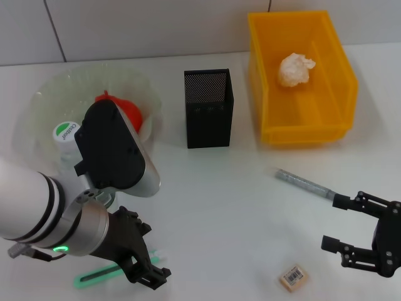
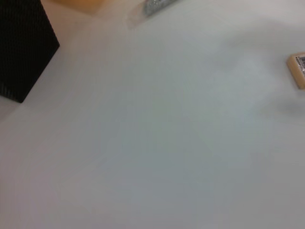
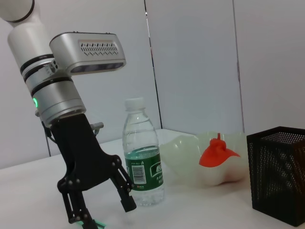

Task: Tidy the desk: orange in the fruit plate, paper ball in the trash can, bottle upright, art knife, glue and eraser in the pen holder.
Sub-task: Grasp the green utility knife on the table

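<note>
Left gripper (image 1: 145, 263): was held low at the near left, fingers spread.
Right gripper (image 1: 341, 222): was held low at the near right, fingers parted.

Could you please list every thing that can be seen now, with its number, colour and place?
fruit plate: one, clear greenish, far left of the table.
orange: one, red-orange, in the fruit plate.
bottle: one, clear with green label, upright beside the fruit plate.
pen holder: one, black mesh, middle back.
trash can: one, yellow bin, far right.
paper ball: one, white, inside the trash can.
glue: one, grey, on the table right of centre.
eraser: one, tan, near front edge.
art knife: one, green, under the left hand.
left hand: black, open, front left.
right hand: black, open, at the glue's end.
</note>
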